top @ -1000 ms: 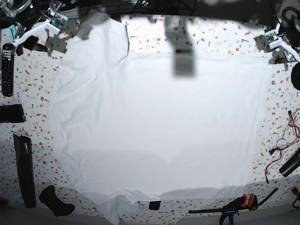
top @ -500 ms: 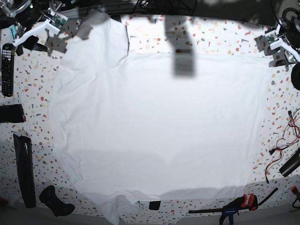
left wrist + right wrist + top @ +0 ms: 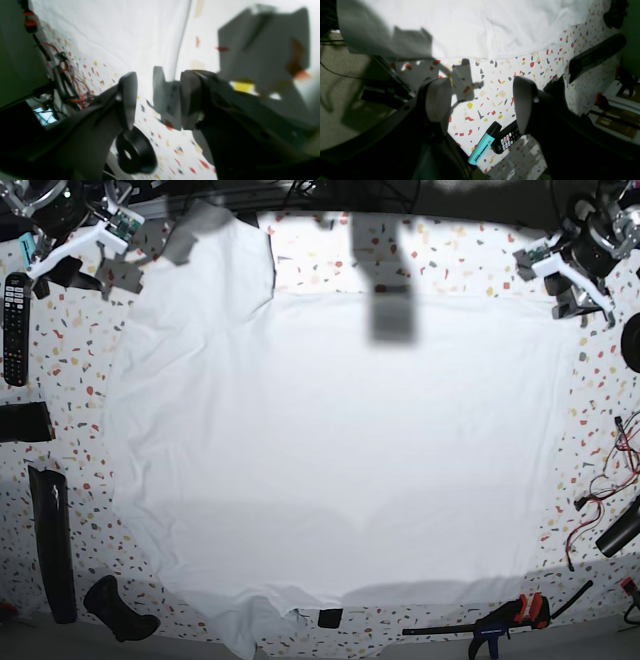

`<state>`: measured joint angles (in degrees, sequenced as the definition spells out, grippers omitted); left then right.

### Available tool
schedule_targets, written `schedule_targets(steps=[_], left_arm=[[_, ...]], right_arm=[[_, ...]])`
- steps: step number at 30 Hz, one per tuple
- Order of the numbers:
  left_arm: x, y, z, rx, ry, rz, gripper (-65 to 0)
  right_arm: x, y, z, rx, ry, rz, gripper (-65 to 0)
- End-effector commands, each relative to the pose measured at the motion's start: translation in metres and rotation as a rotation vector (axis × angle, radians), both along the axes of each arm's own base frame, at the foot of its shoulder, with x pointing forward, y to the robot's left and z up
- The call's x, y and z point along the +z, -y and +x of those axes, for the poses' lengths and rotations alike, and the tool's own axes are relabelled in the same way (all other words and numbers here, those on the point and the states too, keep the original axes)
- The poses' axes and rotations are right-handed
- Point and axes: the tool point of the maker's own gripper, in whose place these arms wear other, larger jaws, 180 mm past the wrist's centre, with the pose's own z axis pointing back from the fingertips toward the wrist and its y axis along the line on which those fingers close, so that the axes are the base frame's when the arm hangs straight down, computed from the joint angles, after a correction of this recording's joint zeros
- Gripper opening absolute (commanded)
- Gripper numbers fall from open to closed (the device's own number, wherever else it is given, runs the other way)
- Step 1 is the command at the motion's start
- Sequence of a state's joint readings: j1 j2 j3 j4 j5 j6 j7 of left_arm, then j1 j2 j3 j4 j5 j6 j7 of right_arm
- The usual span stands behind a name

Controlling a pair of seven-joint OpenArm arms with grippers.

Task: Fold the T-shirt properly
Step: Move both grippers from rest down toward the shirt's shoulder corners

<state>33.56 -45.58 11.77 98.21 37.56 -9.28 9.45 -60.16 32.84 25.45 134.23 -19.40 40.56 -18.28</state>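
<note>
We see the T-shirt (image 3: 340,450) spread wide and nearly flat over the speckled table (image 3: 70,420), covering most of it, with one sleeve reaching toward the far left corner of the base view and a rumpled flap hanging at the near edge. The left gripper (image 3: 156,101) hovers above the table at the far right of the base view, just beside the shirt's edge; its two dark fingers (image 3: 127,100) stand apart with only table and shadow between them, so it is released and grasps nothing. The right gripper (image 3: 480,105) hangs over bare table at the far left of the base view, near the shirt's sleeve but not touching it; its jaws are spread wide and empty too. Below it in the right wrist view lie a blue highlighter (image 3: 483,146) and a black remote control (image 3: 506,140), touching side by side. A tangle of red and black wires (image 3: 600,490) lies at the table's right edge, and a clamp with an orange-and-black handle (image 3: 505,620) rests along the near edge.
</note>
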Motion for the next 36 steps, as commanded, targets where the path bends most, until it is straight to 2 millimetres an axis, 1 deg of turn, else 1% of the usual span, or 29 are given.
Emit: schedule_targets(steps=[1, 3, 6, 8, 9, 10, 12, 16, 21, 24, 28, 29, 31, 36], left_arm=[[0.002, -0.006, 0.005, -0.003, 0.013, 0.022, -38.4], [-0.007, -0.010, 0.005, -0.013, -0.002, 0.046, -38.4], [-0.019, -0.021, 0.004, -0.042, -0.019, 0.112, -38.5], [-0.022, -0.028, 0.005, -0.035, -0.020, 0.131, -41.4], [-0.022, -0.030, 0.005, -0.032, -0.020, 0.134, -45.1], [-0.022, -0.030, 0.005, -0.031, -0.020, 0.133, -50.4], [-0.022, -0.027, 0.006, -0.039, -0.018, 0.124, -64.9], [-0.022, -0.024, 0.006, -0.053, -0.016, 0.111, -65.0], [-0.021, -0.024, 0.006, -0.053, -0.014, 0.111, -65.0], [-0.021, -0.024, 0.006, -0.053, -0.014, 0.110, -65.0], [-0.022, -0.024, 0.006, -0.052, -0.015, 0.110, -65.0], [-0.021, -0.023, 0.006, -0.053, -0.014, 0.110, -65.0], [-0.021, -0.023, 0.006, -0.053, -0.014, 0.110, -65.0], [-0.021, -0.023, 0.006, -0.053, -0.014, 0.110, -65.0]], right_arm=[[0.005, -0.002, 0.002, 0.012, 0.014, 0.003, -26.9], [0.005, -0.003, 0.002, 0.012, 0.014, 0.004, -26.9], [0.004, -0.007, 0.001, 0.003, 0.008, 0.044, -26.9], [0.004, -0.012, 0.000, -0.004, 0.002, 0.080, -26.9], [0.004, -0.012, 0.000, -0.004, 0.001, 0.082, -26.9], [0.004, -0.012, 0.000, -0.004, 0.001, 0.081, -26.9], [0.004, -0.012, 0.000, -0.004, 0.000, 0.082, -26.9], [0.003, -0.015, -0.002, 0.000, -0.005, 0.096, -26.9], [-0.006, -0.031, -0.010, 0.034, -0.041, 0.121, -26.9], [-0.026, -0.034, -0.023, 0.061, -0.100, 0.095, -26.9], [-0.050, -0.046, -0.043, 0.119, -0.171, 0.088, -26.9], [-0.052, -0.049, -0.044, 0.120, -0.168, 0.090, -26.9], [-0.055, -0.054, -0.040, 0.098, -0.142, 0.115, -26.9], [-0.077, -0.066, -0.041, 0.112, -0.176, 0.149, -26.9]])
